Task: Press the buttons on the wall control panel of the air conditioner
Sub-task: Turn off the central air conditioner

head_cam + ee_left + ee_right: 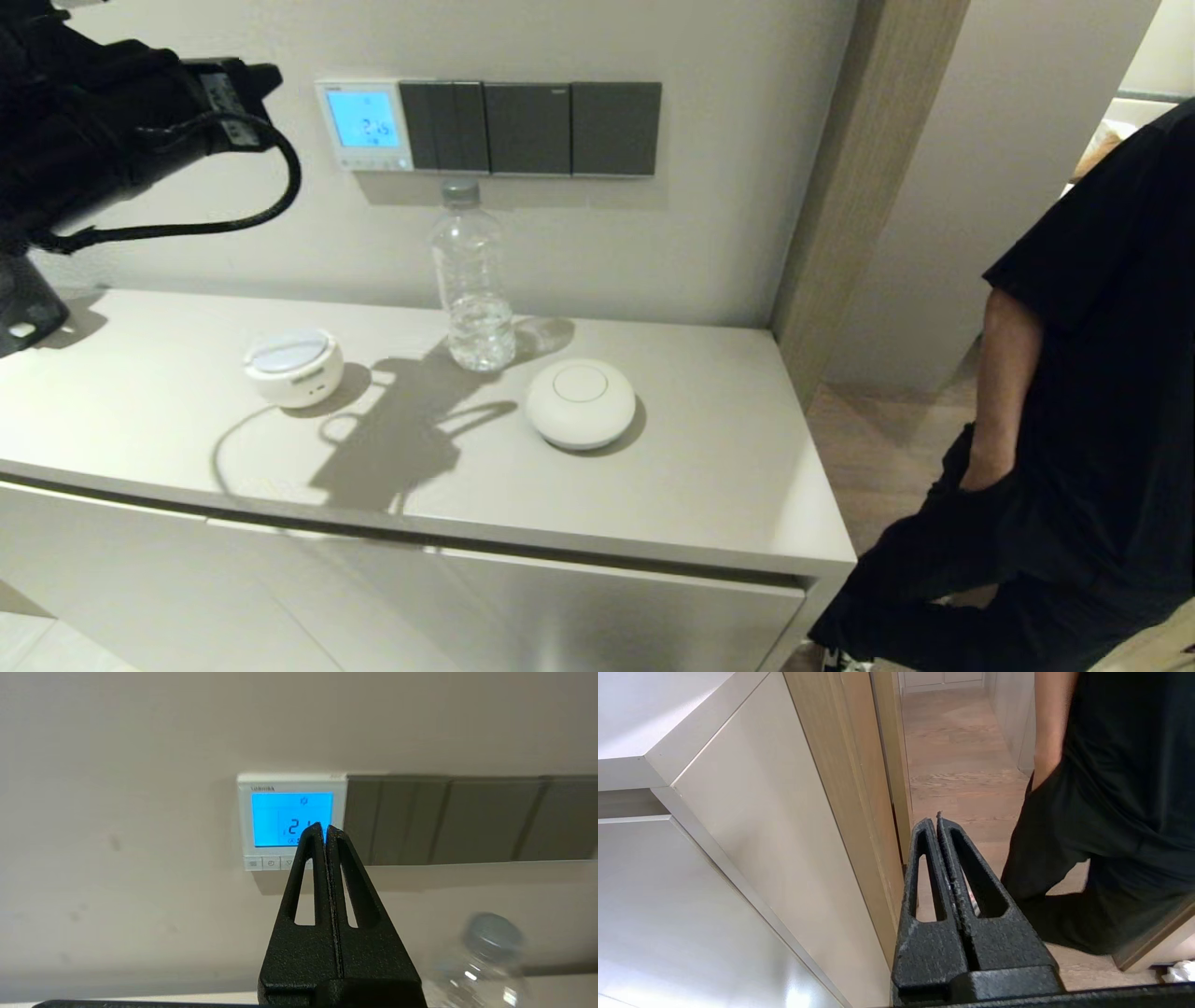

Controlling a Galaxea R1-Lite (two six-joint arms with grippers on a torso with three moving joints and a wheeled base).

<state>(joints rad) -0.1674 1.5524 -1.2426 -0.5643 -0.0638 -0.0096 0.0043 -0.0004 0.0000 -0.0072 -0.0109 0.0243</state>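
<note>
The air conditioner's wall control panel is a small white square on the wall with a lit light-blue screen showing digits. Its buttons form a row of tiny pale keys along the bottom edge. In the left wrist view the panel is straight ahead, and the buttons are partly hidden behind my fingers. My left gripper is shut and empty, held in the air short of the wall and pointing at the panel's lower right part. My right gripper is shut and empty, parked low beside the cabinet's side.
Dark grey switch plates adjoin the panel on its right. A clear water bottle stands on the cabinet top just below them, between two round white devices. A person in black stands at the right.
</note>
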